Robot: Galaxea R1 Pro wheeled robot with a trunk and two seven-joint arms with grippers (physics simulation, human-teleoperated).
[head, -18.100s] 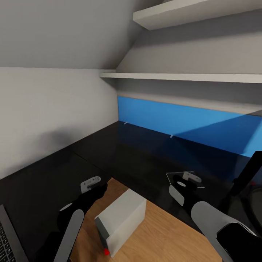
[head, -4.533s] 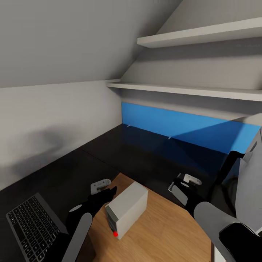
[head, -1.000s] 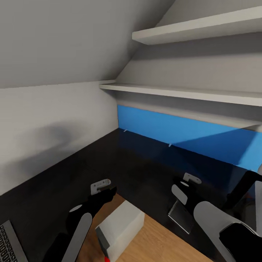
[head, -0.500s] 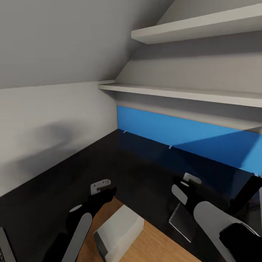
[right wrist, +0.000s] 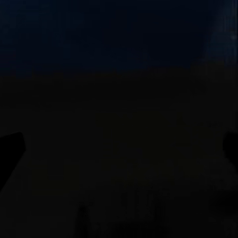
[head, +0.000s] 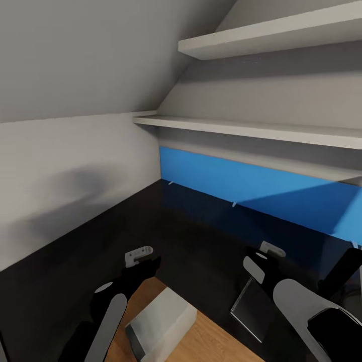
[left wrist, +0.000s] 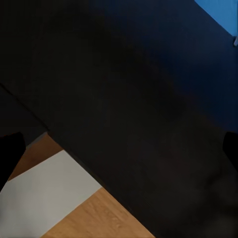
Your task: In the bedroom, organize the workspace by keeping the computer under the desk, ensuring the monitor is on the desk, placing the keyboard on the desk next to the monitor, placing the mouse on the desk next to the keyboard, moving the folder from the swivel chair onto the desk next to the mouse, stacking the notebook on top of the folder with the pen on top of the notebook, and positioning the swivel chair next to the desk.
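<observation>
Right now both arms reach over the desk [head: 166, 221], whose glossy black top runs up to a bright blue panel [head: 251, 188] at its back, with two pale wall shelves [head: 261, 131] stacked above that panel. Left gripper [head: 143, 259] hovers just past the desk's front edge; in the left wrist view [left wrist: 119, 148] its two dark fingertips sit at opposite borders of the frame, wide apart, nothing between them. Right gripper [head: 264, 256] is above the desk top further toward the blue panel's right end; the right wrist view [right wrist: 119, 144] is nearly all dark desk surface, but the fingertips again show at both borders, spread and empty. Computer [head: 158, 322], a light grey tower, lies on the wood floor [head: 211, 339] in front of the desk's front edge, just below the left gripper, its darker front panel facing away from the desk; the left wrist view catches its pale top [left wrist: 44, 198] next to the desk edge. Monitor's thin black stand [head: 342, 271] is visible at the desk's right end, beside the right arm. A grey reflective patch [head: 251, 306] sits on the desk top under the right forearm; can't tell what it is.
</observation>
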